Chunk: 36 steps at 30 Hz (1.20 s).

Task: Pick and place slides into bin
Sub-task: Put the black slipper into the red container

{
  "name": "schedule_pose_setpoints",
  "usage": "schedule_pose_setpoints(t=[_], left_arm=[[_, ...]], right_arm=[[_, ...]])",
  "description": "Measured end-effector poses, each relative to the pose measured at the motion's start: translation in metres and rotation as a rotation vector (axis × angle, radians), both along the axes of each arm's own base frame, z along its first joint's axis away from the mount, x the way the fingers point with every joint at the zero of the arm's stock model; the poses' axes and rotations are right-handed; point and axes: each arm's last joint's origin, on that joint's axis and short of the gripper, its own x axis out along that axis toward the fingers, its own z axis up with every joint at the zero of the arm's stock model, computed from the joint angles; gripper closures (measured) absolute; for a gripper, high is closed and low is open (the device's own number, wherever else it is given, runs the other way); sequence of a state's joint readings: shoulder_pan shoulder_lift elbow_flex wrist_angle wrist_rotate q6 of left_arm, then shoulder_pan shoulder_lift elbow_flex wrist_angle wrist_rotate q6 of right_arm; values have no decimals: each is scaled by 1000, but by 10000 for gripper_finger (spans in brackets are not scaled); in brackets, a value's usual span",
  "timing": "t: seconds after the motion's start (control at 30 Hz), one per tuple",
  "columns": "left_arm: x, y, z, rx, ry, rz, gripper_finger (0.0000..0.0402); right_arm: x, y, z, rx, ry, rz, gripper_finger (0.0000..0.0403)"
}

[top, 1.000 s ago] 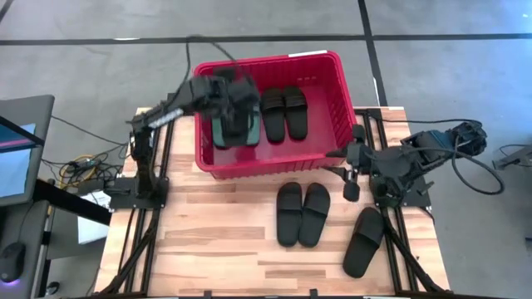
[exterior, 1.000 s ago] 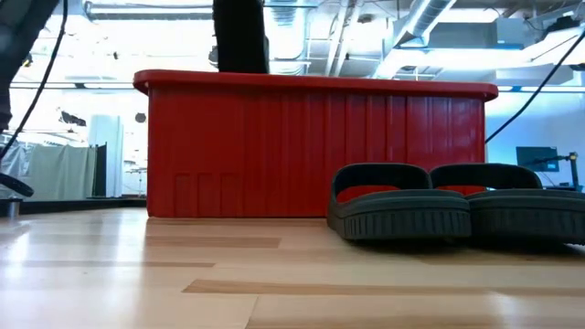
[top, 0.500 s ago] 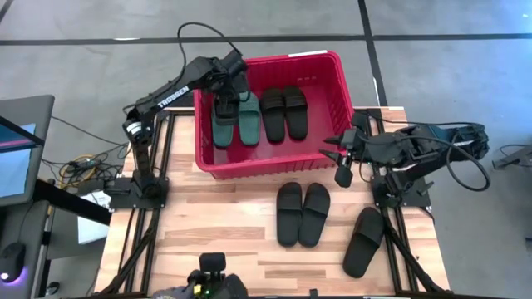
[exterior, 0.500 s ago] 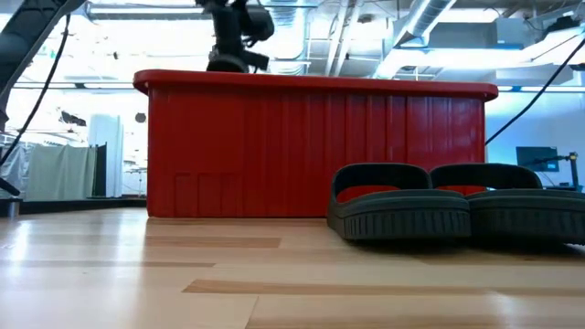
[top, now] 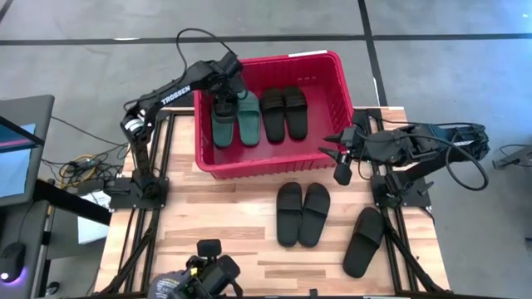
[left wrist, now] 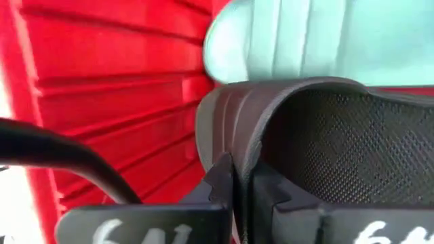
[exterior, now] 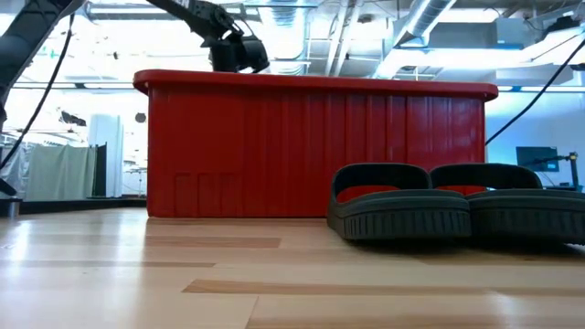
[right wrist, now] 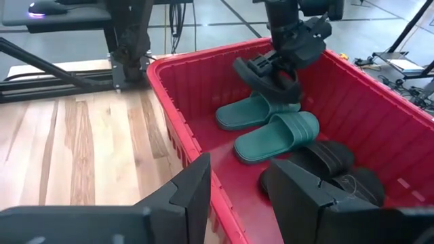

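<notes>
The left gripper was clamped on a black rubber slide, holding it tilted over the dull green pair at the left end of the red slotted plastic bin. A second before, it had hung higher and blurred; now it was steadier. The right gripper, fingers apart and empty, waited just outside the bin's right near corner.
</notes>
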State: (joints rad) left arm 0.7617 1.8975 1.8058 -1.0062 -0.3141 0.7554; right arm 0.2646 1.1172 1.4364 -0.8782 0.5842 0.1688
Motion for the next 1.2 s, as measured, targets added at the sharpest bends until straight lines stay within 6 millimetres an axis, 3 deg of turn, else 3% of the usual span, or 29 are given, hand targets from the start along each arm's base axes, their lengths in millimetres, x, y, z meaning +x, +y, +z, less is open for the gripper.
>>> schedule_pose_setpoints(t=[0.43, 0.83, 1.2], left_arm=[[-16, 15, -28, -25, 27, 45, 401], [-13, 21, -26, 32, 33, -67, 401], [-24, 30, -26, 17, 6, -22, 393]], right_arm=[[0, 0, 0, 0, 0, 0, 272], [0, 0, 0, 22, -9, -12, 272], [0, 0, 0, 30, -13, -18, 272]])
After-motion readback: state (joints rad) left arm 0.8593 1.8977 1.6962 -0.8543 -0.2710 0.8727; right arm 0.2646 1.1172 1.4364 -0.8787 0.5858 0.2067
